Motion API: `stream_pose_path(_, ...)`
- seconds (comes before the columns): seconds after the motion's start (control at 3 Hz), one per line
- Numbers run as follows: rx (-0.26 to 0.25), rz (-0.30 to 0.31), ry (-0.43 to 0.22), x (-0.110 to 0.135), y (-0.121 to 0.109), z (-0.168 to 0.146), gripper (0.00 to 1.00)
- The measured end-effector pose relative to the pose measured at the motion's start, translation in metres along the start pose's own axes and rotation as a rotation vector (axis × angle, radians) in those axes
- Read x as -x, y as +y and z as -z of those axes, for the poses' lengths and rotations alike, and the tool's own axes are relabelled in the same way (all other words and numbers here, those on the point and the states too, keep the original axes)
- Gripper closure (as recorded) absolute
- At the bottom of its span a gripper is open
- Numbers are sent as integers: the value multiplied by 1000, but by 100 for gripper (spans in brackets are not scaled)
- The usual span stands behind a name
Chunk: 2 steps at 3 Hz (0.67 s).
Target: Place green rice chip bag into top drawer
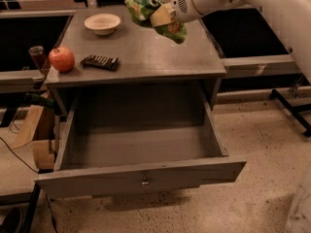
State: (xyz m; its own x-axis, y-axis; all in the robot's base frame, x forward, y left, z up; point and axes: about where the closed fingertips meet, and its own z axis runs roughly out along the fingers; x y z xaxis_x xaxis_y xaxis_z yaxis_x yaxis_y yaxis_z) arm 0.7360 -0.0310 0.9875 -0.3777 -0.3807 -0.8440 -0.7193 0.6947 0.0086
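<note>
My tool (163,16) is clamped on the green rice chip bag (141,5), holding it in the air above the back edge of the counter (146,52), right of the middle. The top drawer (141,176) is open below the front edge. An apple (61,59) and a snack bar (99,61) lie near the front left corner.

Glossy crinkly green rice chip bag (140,4) in pincer (161,17) abv matt tabletop (150,57); top drawer (97,179) matt.
</note>
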Motion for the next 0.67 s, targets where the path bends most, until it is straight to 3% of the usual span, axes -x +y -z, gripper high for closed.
stream_pose_path(0.33, 1, 0, 0, 0, 0, 0, 100)
stream_pose_path(0.67, 69, -27, -27, -5, 11, -10, 100)
